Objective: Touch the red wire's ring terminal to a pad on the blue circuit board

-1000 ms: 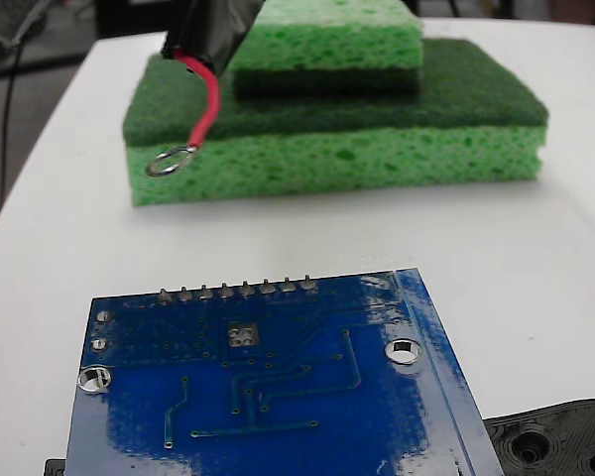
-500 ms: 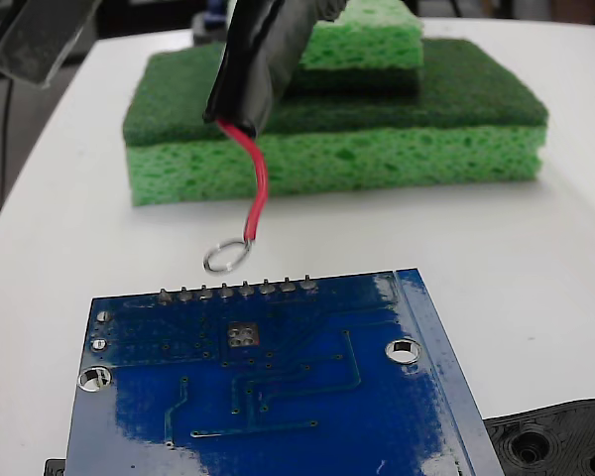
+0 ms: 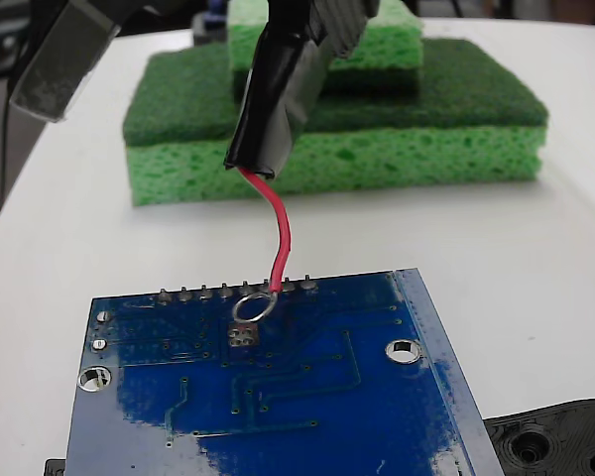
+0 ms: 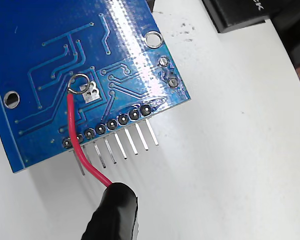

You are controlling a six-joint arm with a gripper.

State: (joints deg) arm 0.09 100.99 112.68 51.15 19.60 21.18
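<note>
- The blue circuit board (image 3: 278,397) lies flat on the white table (image 3: 535,248), its row of solder pins (image 3: 236,291) along the far edge in the fixed view.
- The red wire (image 3: 281,238) hangs down from a black sleeve (image 3: 273,94) and curves toward the board; in the wrist view it crosses the pin row and runs onto the blue surface.
- The ring terminal (image 4: 79,83) hovers over or rests on the board just beside the pad (image 4: 92,92). In the wrist view the loop overlaps the pad's upper left corner at most; in the fixed view it sits just above the silvery square (image 3: 243,337).
- Whether the loop actually touches the board cannot be told from either view.
- The pincer's fingers are not clearly visible: only the taped sleeve and some grey structure at the top of the fixed view show, so I cannot tell whether it is wide or narrow, though the wire plainly hangs from it.
- Step in hand, as I judge it: the final approach, with the ring nearly on target.
- The next move calls for a very small shift toward the pad's centre and a gentle lowering, since the thin wire will likely flex and skid if pressed hard.
- Two stacked green sponges (image 3: 377,149) lie behind the board, well apart from it.
</note>
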